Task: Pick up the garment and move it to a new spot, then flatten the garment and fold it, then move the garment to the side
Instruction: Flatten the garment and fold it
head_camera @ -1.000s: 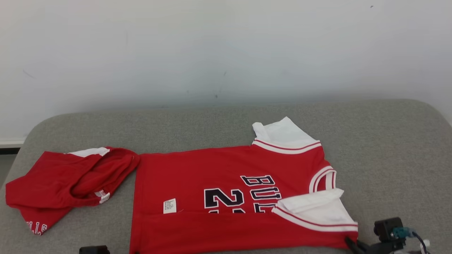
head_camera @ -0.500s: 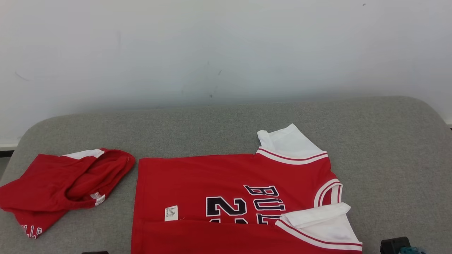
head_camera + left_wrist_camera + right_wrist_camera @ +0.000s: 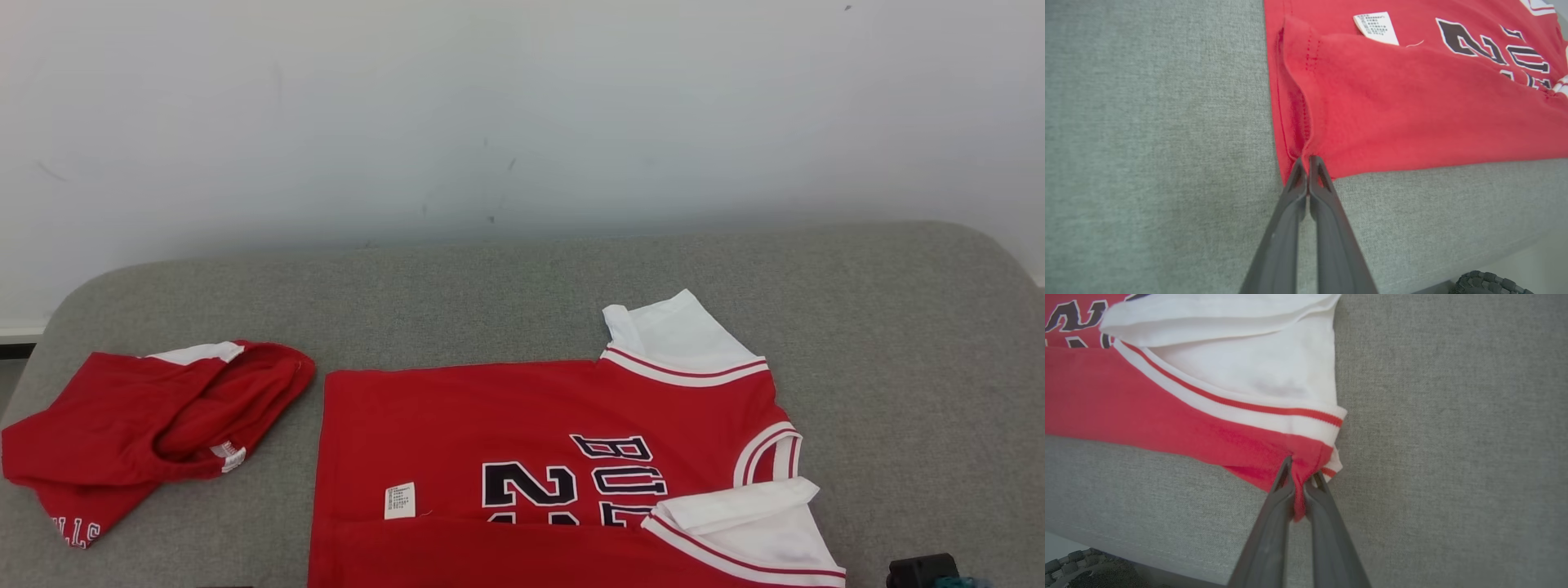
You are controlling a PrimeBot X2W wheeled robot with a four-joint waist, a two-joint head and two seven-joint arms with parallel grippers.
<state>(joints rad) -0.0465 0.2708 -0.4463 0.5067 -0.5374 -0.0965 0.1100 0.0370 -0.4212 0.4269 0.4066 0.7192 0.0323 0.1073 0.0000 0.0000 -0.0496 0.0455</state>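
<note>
- Two grips on the red jersey [image 3: 506, 416], is that right?
- Yes. In the left wrist view, the left gripper [image 3: 1307, 161] is pinched tight on the hem corner at the jersey's near edge. In the right wrist view, the right gripper [image 3: 1300, 473] is clamped on a bunch of red cloth just under the near white sleeve [image 3: 1241, 371].
- Where does the jersey lie?
- It is spread on the grey cushion [image 3: 490, 286] with its collar end toward the robot's right. Its near edge is folded over, and the fold covers the lower part of the black lettering. A white label [image 3: 399, 500] sits just beyond that fold.
- What differs from a second ago?
- The head camera has shifted a little, so the marks on the wall [image 3: 522, 106] sit slightly further left. Apart from that, the jersey itself has slid toward the robot's right and nearer to the robot. A second ago its far hem corner met the red shorts [image 3: 147, 416]. Now a thin strip of bare cushion shows between them.
- And the shorts?
- They lie crumpled at the cushion's left end, in the same spot on the cushion as before.
- What about the arms in the head view?
- A second ago the right gripper's dark fingers and wrist showed at the lower right. Now a dark piece of that wrist [image 3: 921, 569] peeks over the bottom edge, near the sleeve.
</note>
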